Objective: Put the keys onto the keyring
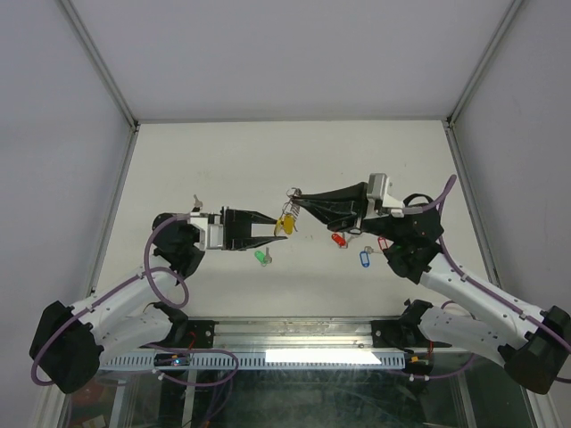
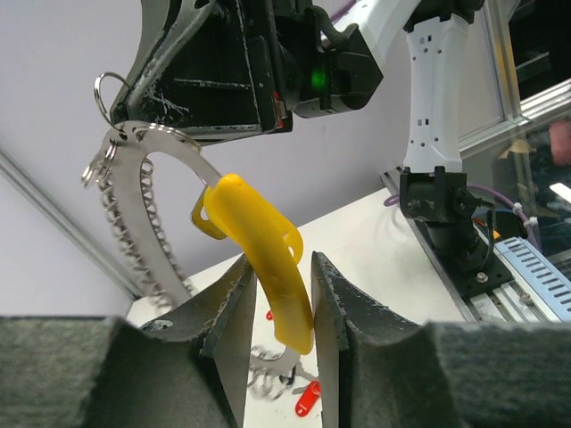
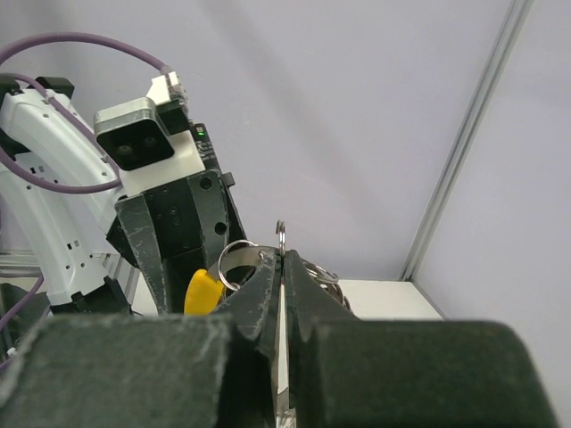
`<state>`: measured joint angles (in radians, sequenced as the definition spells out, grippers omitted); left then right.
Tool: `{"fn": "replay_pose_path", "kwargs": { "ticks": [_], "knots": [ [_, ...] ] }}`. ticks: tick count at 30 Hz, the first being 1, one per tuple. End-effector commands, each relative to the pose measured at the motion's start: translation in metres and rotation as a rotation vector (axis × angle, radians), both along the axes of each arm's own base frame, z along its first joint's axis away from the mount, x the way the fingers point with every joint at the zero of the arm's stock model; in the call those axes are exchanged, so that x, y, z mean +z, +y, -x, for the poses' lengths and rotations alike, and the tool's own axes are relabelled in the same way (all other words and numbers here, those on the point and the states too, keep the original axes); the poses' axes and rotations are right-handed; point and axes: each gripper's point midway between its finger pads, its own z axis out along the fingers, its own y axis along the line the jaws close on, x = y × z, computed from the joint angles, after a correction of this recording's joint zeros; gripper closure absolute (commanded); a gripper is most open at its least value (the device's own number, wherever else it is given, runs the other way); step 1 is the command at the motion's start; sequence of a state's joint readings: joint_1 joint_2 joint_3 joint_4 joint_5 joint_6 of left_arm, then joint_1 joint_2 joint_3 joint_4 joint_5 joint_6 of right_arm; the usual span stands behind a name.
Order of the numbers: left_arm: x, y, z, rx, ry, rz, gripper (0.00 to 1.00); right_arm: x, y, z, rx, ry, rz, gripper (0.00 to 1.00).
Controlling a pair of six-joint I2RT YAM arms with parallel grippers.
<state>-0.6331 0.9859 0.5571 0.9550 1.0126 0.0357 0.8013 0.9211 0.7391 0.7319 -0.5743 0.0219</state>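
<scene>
The keyring [image 1: 290, 212] hangs in the air between my two grippers. In the left wrist view it is a silvery band [image 2: 169, 147] with a coiled chain and a yellow segment [image 2: 263, 245]. My left gripper [image 2: 278, 260] is opening around the yellow segment, which touches both fingers. My right gripper [image 3: 282, 259] is shut on the ring's metal top, and a small split ring [image 3: 280, 234] sticks up between its tips. Keys lie on the table: a green-tagged one [image 1: 261, 257], a red-tagged one [image 1: 339, 239] and a blue-tagged one [image 1: 364, 258].
Another key [image 1: 196, 203] lies near my left arm's wrist. A further tag [image 1: 382, 242] lies by my right arm. The white table [image 1: 285, 152] is fenced by frame posts at both sides. The red key also shows below the left jaws [image 2: 308, 399].
</scene>
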Motion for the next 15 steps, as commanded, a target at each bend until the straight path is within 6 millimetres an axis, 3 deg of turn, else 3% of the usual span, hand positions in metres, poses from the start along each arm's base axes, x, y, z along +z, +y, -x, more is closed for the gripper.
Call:
{"fn": "replay_pose_path", "kwargs": {
  "ticks": [1, 10, 15],
  "knots": [
    [0.012, 0.008, 0.001, 0.042, -0.026, 0.047, 0.7, 0.044, -0.018, -0.001, -0.07, -0.031, -0.101, 1.0],
    [0.014, 0.018, -0.001, 0.123, -0.026, 0.043, 0.55, 0.032, -0.027, -0.011, -0.144, 0.048, -0.105, 1.0],
    [0.016, 0.021, 0.0, 0.14, -0.019, 0.05, 0.52, 0.029, -0.03, -0.012, -0.158, 0.053, -0.11, 1.0]
  ]
}}
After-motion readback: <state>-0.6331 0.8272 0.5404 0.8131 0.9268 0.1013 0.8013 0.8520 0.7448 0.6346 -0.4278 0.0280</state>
